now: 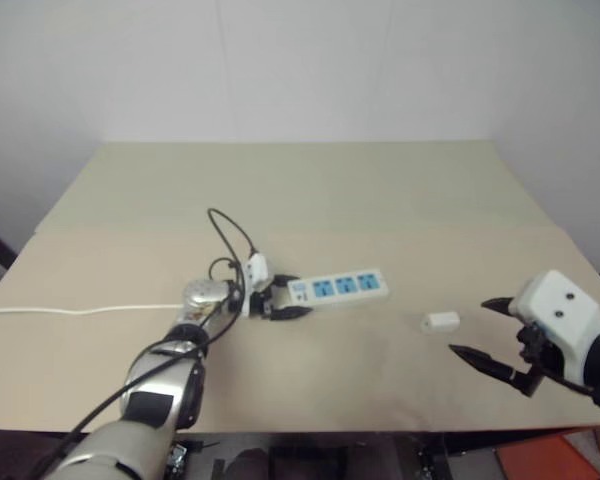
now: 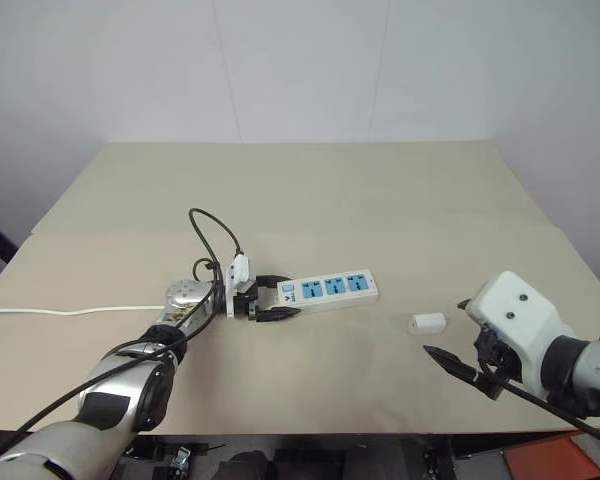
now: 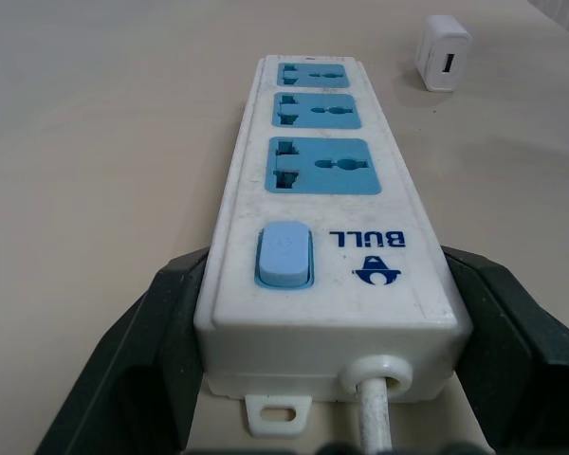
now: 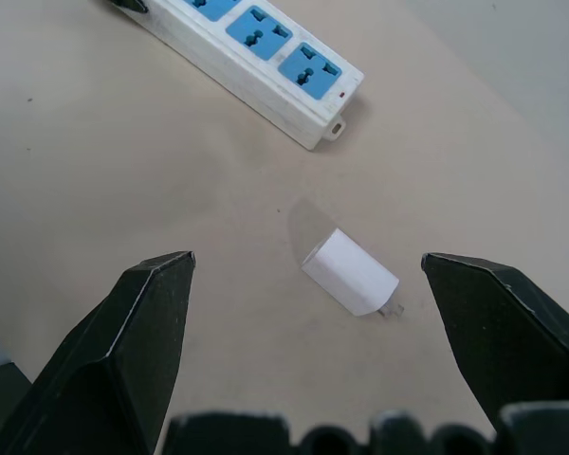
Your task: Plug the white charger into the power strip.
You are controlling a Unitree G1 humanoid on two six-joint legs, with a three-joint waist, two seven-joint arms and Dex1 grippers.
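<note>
Left tool [image 1: 277, 304] clamps the switch end of the power strip [image 1: 342, 287] on the counter [image 1: 310, 190]. Right tool [image 1: 488, 333] hangs wide open, the white charger [image 1: 440, 322] lying just beside its fingertips, between strip and tool.

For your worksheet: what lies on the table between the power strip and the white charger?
Nothing: bare table separates the power strip from the white charger, seen in the right wrist view.

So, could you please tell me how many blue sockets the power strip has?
3, in a row along the power strip: one next to the switch, one in the middle, one at the far end. None look hidden.
</note>
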